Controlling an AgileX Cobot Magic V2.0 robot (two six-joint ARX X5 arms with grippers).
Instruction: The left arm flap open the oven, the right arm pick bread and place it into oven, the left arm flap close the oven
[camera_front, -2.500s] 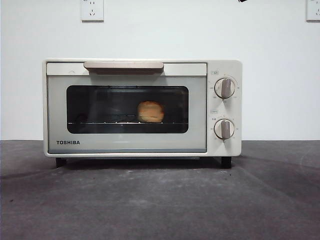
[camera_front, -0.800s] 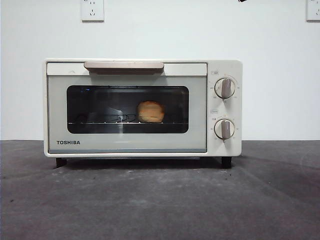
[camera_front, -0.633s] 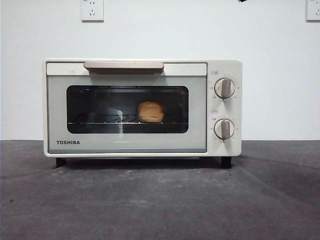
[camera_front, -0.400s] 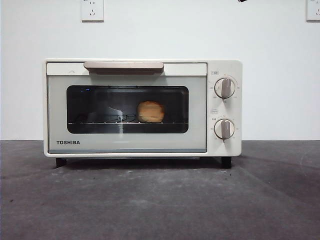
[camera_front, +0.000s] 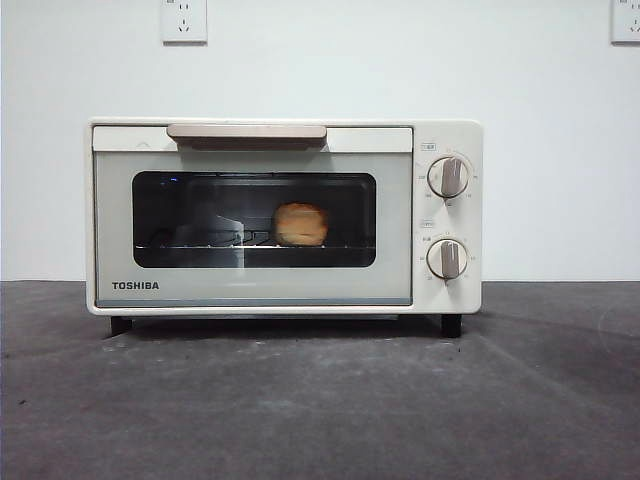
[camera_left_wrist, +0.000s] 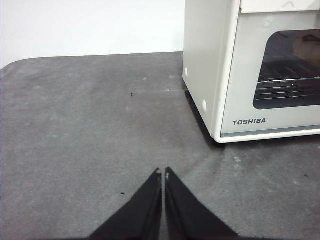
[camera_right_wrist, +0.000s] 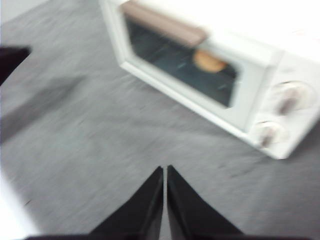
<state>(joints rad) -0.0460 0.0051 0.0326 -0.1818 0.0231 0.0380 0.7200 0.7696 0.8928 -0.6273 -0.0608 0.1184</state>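
The cream-white TOSHIBA oven (camera_front: 284, 215) stands on the grey table with its door closed. The golden bread (camera_front: 300, 224) sits on the wire rack inside, seen through the dark glass. It also shows in the blurred right wrist view (camera_right_wrist: 210, 61). My left gripper (camera_left_wrist: 163, 173) is shut and empty, low over the table, off the oven's left front corner (camera_left_wrist: 220, 75). My right gripper (camera_right_wrist: 164, 170) is shut and empty, above the table in front of the oven (camera_right_wrist: 210, 65). Neither gripper shows in the front view.
Two wall sockets (camera_front: 184, 19) sit high on the white wall behind the oven. A dark wedge, probably the other arm (camera_right_wrist: 11, 59), shows at the edge of the right wrist view. Grey table surface (camera_front: 320, 400) stretches in front of the oven.
The small black arm tip at the front view's top edge has gone out of view. The oven stays closed with the bread inside.
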